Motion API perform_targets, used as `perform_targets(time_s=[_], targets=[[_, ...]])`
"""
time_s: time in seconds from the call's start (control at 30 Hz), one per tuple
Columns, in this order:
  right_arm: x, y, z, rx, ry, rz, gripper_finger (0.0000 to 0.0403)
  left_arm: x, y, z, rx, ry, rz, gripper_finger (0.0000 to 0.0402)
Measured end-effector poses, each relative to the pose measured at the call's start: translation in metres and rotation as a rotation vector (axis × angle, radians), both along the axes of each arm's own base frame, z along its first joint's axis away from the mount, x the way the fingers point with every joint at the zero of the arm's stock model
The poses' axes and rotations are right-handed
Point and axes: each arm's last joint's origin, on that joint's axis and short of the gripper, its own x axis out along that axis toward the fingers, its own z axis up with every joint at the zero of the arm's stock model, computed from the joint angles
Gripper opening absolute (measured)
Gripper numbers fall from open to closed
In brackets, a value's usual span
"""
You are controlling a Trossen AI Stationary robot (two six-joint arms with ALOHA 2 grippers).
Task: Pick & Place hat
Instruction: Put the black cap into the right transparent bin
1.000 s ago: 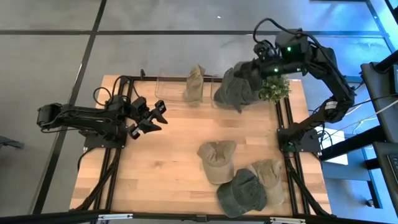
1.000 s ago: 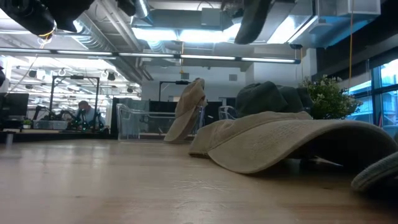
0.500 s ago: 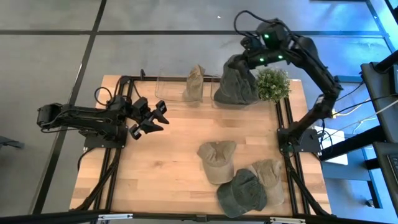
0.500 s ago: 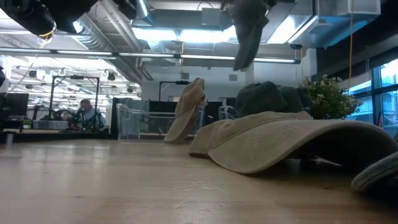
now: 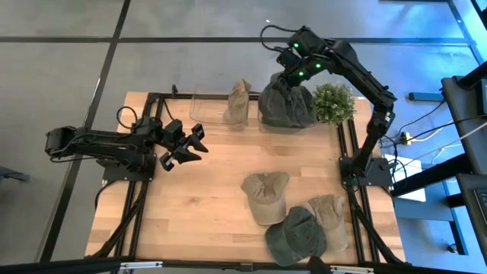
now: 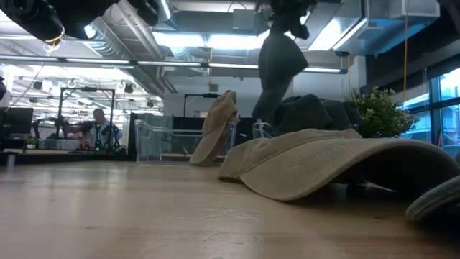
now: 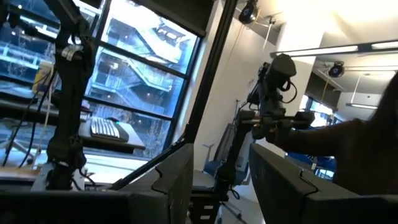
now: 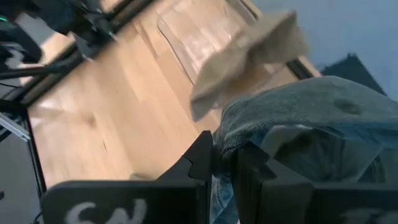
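My right gripper is over the table's far edge, shut on a dark green hat that hangs below it above a clear rack. A tan hat leans upright in another clear rack to the left. In the low view a second dark green hat shows behind the hanging one. Two tan hats and a green one lie on the near right of the table. My left gripper waits open at the left side. My right gripper pinches the dark green hat by an edge of its cloth between the two fingers, coming from above. The hat hangs down below the fingers. Whether its lower end rests on the rack cannot be told.
A small potted plant stands at the far right corner, right beside the hanging hat. Black rails run along the table's left and right sides. Bare wood lies in the middle and near left. A person sits far off in the room.
My right gripper has moved toward the table's left along the far edge and come down. The dark green hat has travelled with it, away from the plant, and now hangs lower over the rack beside the tan hat.
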Motion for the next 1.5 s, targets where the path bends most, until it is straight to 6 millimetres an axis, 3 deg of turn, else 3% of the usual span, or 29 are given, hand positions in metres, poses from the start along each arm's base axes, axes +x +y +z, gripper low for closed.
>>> perform_targets(time_s=[0.17,0.5,1.07,1.5], targets=[[0.002,-0.009,-0.011,0.041,0.050,-0.026,0.0039,0.001,0.000,-0.003,-0.008,0.038,0.002,0.0152],[0.001,-0.014,-0.014,-0.002,0.096,-0.077,0.0039,0.002,0.002,-0.004,-0.019,0.044,0.045,0.0152],[0.029,-0.034,-0.063,0.089,0.258,-0.032,0.0039,0.004,0.002,-0.008,-0.023,0.091,0.045,0.0151],[0.029,-0.035,-0.067,0.096,0.301,-0.066,0.0039,0.004,0.002,-0.009,-0.022,0.090,0.046,0.0152]])
